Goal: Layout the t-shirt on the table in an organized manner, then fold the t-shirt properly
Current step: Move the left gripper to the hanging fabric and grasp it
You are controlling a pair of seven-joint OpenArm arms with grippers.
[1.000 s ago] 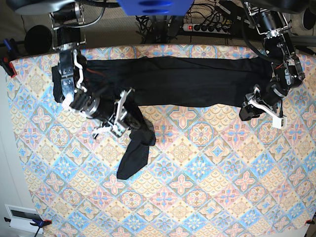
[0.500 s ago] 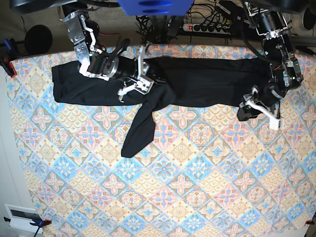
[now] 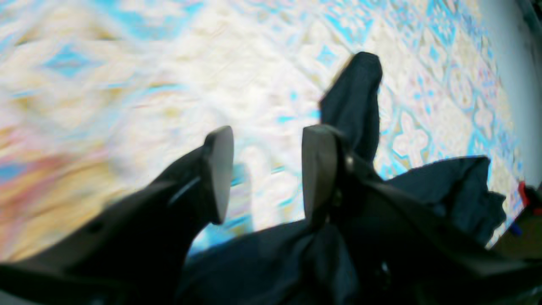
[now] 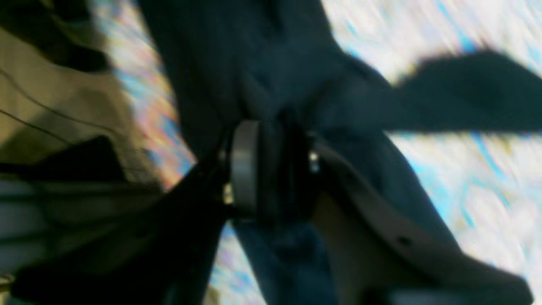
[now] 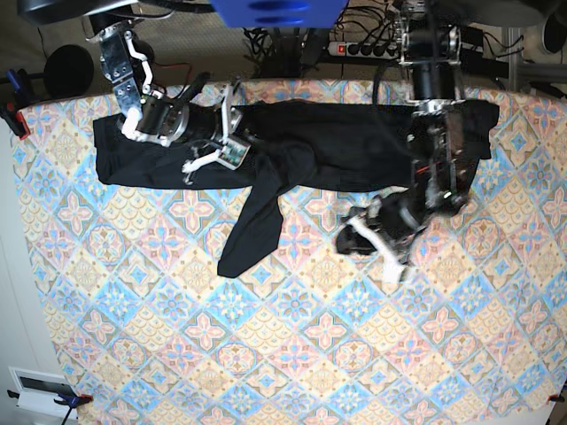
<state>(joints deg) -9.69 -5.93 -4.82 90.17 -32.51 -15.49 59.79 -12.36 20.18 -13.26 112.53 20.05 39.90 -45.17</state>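
The t-shirt (image 5: 292,146) lay 9-to-3 across the desk (image 5: 292,354); the left gripper (image 5: 372,237) hovered released, sleeve at its 9 o'clock, while the right gripper's (image 5: 232,133) jaws were opening above the cloth.

Black soft-fabric t-shirt (image 4: 271,63) smeared by blur, its cloth hiding the right gripper (image 4: 271,169) jaws' gap, pastel diamond-tiled table (image 3: 106,63) blurred

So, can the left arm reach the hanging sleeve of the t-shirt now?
Probably yes. The left claw is open and empty over bare table, and nothing lies between it and the sleeve.
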